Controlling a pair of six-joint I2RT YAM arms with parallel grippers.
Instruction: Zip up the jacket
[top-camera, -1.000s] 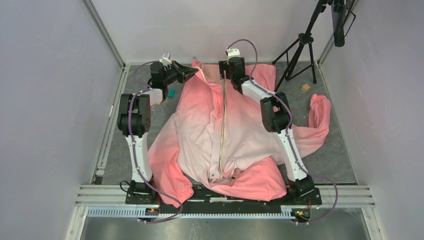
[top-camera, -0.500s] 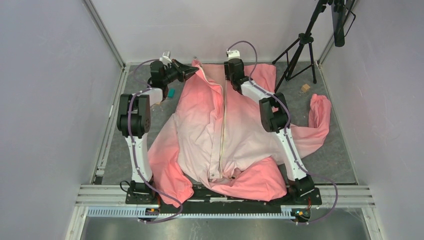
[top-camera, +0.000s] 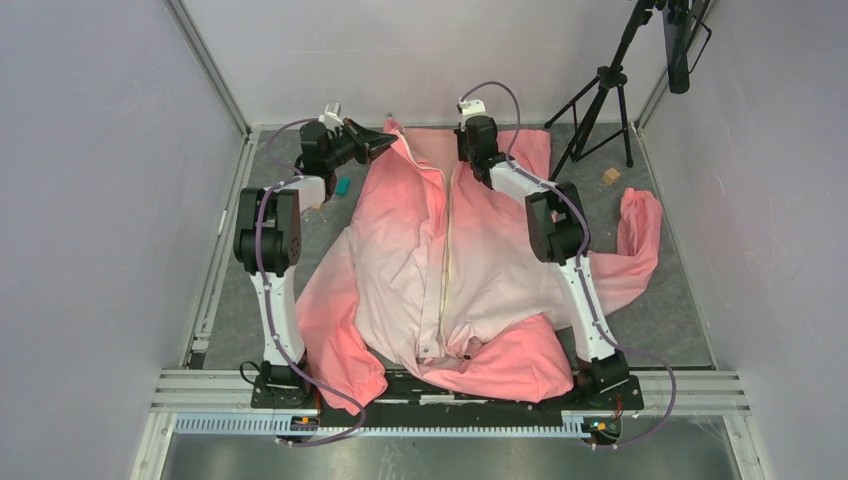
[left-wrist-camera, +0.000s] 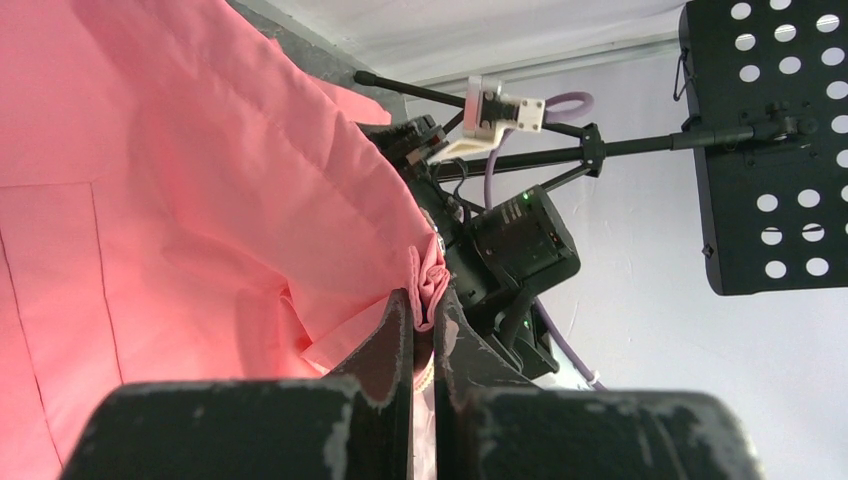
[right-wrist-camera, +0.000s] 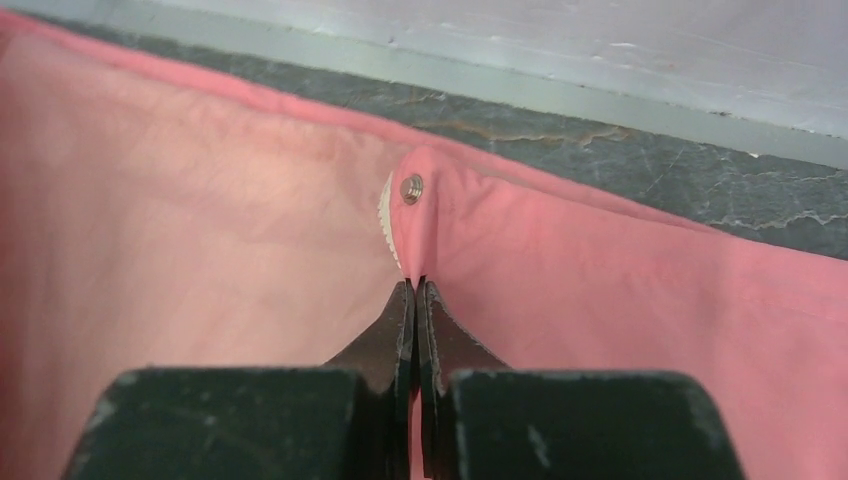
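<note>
The jacket (top-camera: 480, 250), salmon pink fading to pale pink, lies spread on the table with its bottom hem at the far end. Its cream zipper strip (top-camera: 446, 255) runs down the middle. My left gripper (top-camera: 390, 142) is shut on the left front edge by the bottom hem at the far left, and in the left wrist view a fold of jacket (left-wrist-camera: 250, 180) fabric and a bit of cream strip sit pinched in that gripper (left-wrist-camera: 425, 303). My right gripper (top-camera: 466, 158) is shut on the right front edge near the bottom hem. In its wrist view the right gripper (right-wrist-camera: 415, 287) pinches a fabric ridge just below a metal snap (right-wrist-camera: 411, 187).
A black tripod (top-camera: 600, 95) stands at the far right. A small green object (top-camera: 342, 185) lies left of the jacket, a small tan one (top-camera: 609, 175) at the right. Grey walls enclose the table. One sleeve (top-camera: 640, 225) trails right.
My right gripper has closed from wide open onto the jacket's right front edge and shifted slightly right and farther away. The left gripper has held still with its grip.
</note>
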